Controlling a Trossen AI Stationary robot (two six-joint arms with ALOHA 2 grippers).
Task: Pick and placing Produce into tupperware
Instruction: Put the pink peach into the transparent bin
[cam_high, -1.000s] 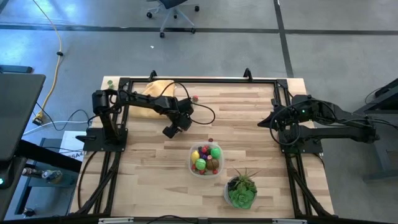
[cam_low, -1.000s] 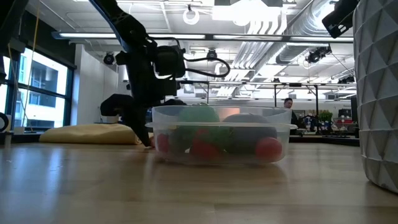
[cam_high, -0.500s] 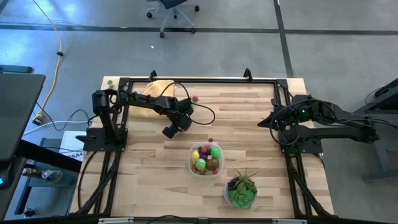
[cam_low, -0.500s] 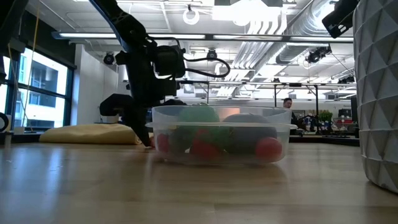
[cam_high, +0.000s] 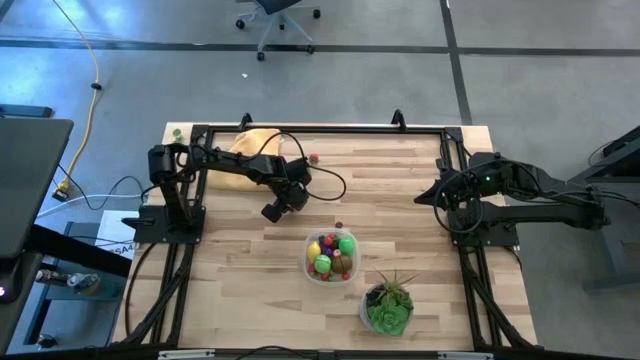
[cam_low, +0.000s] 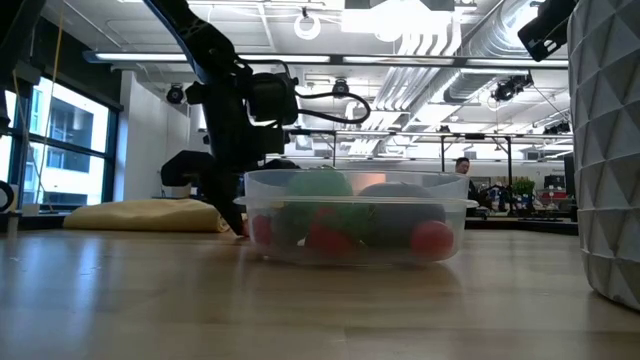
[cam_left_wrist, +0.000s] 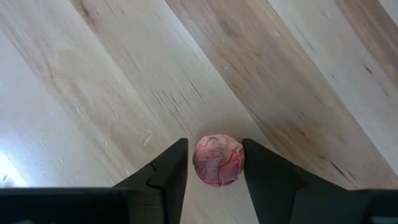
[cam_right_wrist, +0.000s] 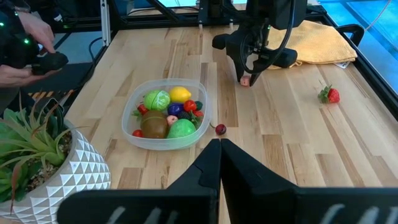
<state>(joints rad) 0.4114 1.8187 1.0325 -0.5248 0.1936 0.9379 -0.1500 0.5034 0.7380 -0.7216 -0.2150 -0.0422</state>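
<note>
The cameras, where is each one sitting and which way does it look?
High view: above the table, looking straight down; both arms, tupperware.
Low view: at tabletop height, looking level across; tupperware, left arm behind it.
Left wrist view: on the left arm, facing the wood; left pincer flanks a pink produce piece.
Right wrist view: on the right arm; shut right pincer, tupperware.
Shared: three views show the tupperware.

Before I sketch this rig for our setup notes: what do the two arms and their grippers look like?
Both arms are dark, jointed and slim, mounted on black frames at the table's sides. The left gripper has two flat, dark, wedge-shaped fingers; a black cable loops beside that arm in the high view. The right gripper has matching dark fingers, and a small green light glows on the right arm.
</note>
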